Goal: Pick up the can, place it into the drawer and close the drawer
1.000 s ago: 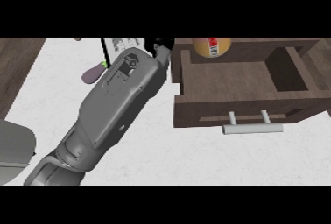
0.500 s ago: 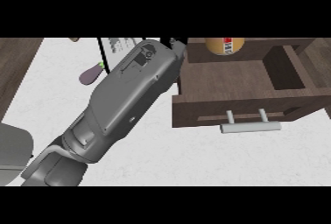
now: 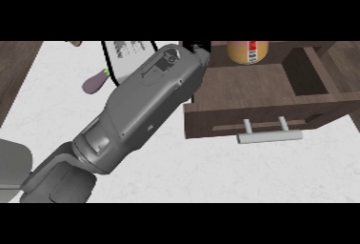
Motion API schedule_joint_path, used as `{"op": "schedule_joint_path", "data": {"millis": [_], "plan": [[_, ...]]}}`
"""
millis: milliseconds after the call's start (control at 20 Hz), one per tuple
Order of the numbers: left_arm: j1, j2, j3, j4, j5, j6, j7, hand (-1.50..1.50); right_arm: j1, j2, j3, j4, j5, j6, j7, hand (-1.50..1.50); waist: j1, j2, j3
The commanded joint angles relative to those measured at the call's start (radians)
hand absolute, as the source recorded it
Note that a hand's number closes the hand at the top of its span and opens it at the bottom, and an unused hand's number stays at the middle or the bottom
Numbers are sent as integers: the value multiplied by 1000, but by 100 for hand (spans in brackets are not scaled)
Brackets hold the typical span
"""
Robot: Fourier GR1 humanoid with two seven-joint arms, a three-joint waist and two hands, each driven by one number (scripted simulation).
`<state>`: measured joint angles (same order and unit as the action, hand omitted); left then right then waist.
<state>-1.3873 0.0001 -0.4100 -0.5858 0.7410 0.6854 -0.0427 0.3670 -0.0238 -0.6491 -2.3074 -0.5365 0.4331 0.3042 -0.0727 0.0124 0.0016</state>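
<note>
My left forearm (image 3: 134,114) stretches toward the open drawer (image 3: 260,112), bringing the can (image 3: 247,51) over its back. My hand holds the can. Next, probably, setting the can down inside the drawer.

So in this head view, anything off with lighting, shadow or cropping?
Head view: even, flat light with no glare; the open drawer has a darker interior wall; the can is cut off at the scene's upper edge; the forearm fills the middle.
</note>
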Motion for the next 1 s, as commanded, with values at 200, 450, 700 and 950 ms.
{"op": "schedule_joint_path", "data": {"millis": [200,450,700,950], "plan": [[-23,0,-102,75,90,27,-33,150,-21,-15,-7,16,-11,-7,19,-150,-8,3,0],[20,0,-162,103,115,51,-67,-150,-25,-19,-33,63,6,18,-21,-150,-5,3,1],[-3,0,-178,127,169,85,-91,-150,-58,-30,13,-26,-4,-32,59,-150,-22,9,0],[-25,0,-212,105,214,136,-74,-150,-33,-26,-15,12,-7,17,12,-150,-23,5,1]]}}
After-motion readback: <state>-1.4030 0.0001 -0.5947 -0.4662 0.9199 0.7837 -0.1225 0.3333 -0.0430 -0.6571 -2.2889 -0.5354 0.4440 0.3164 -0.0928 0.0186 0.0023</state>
